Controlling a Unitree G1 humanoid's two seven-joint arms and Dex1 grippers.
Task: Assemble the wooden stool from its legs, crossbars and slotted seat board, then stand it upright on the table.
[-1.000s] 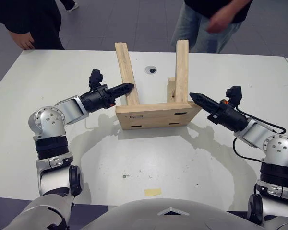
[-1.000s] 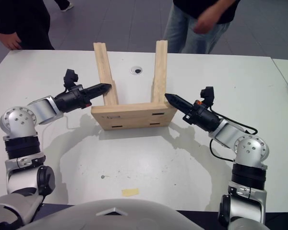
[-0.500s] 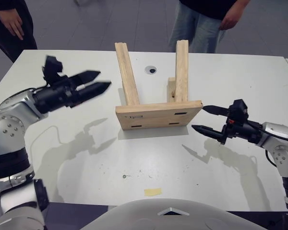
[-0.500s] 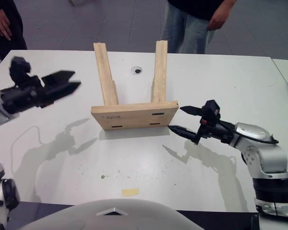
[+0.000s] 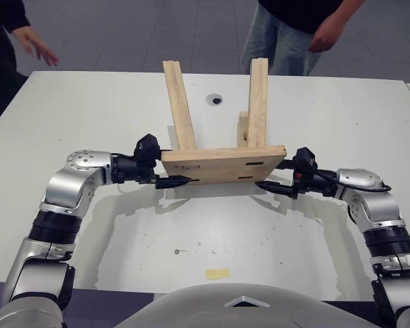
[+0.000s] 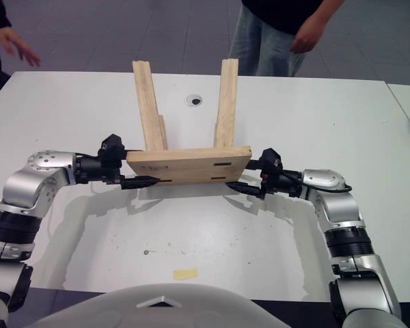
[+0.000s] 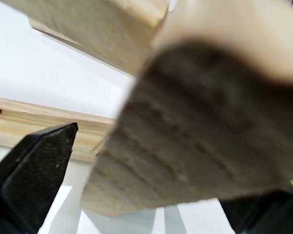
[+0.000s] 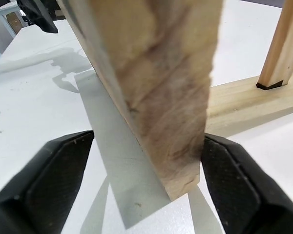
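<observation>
Stool (image 5: 257, 102): on its side mid-bench (image 5: 89, 109), seat board (image 5: 222, 164) on edge, legs pointing far.
Left pincer (image 5: 172, 173): released, fingers straddling the board's left end.
Right pincer (image 5: 270, 175): released, straddling its right end.

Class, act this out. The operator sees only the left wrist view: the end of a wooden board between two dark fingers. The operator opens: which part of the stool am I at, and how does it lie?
Observer: Your left tool straddles the left end of the seat board, which stands on its long edge on the table.
Operator: Where is my other arm?
Observer: The right tool, open, straddles the opposite end of the same board.
Operator: Which way do the legs run?
Observer: Two legs point away from the robot, toward the table's far edge.
</observation>
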